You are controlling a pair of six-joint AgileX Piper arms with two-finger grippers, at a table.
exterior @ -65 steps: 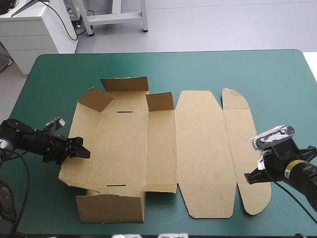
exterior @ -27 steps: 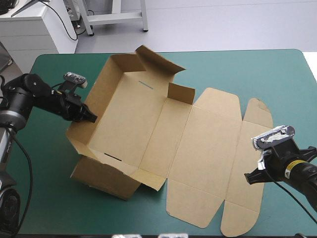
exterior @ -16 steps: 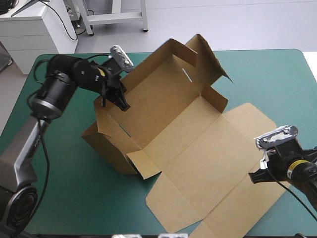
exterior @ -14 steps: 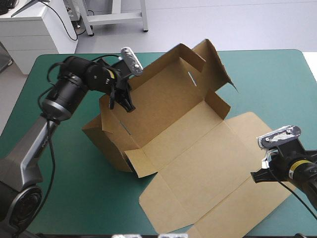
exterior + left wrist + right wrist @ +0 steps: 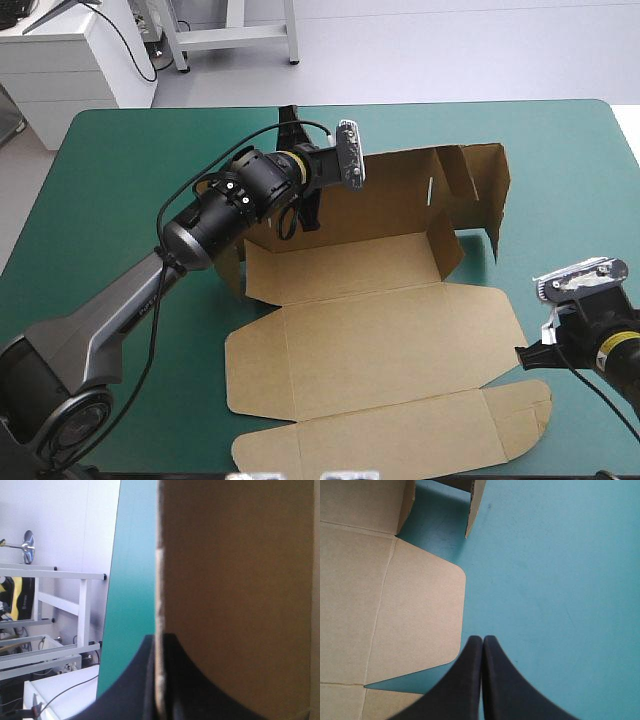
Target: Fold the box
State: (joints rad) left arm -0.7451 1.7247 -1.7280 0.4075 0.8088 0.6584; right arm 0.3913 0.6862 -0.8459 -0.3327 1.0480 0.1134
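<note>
Brown box (image 5: 380, 330) wall in left tool (image 5: 159, 642)

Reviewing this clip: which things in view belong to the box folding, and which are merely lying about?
In the job: the box, its far wall raised; the left gripper, shut on that wall; the right gripper, shut, beside the lid's flap.
Lying about: nothing but the teal-green cover.

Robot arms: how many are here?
2. The left arm reaches across to the box, fingers shut on its wall; the right arm sits near the table's right edge.
</note>
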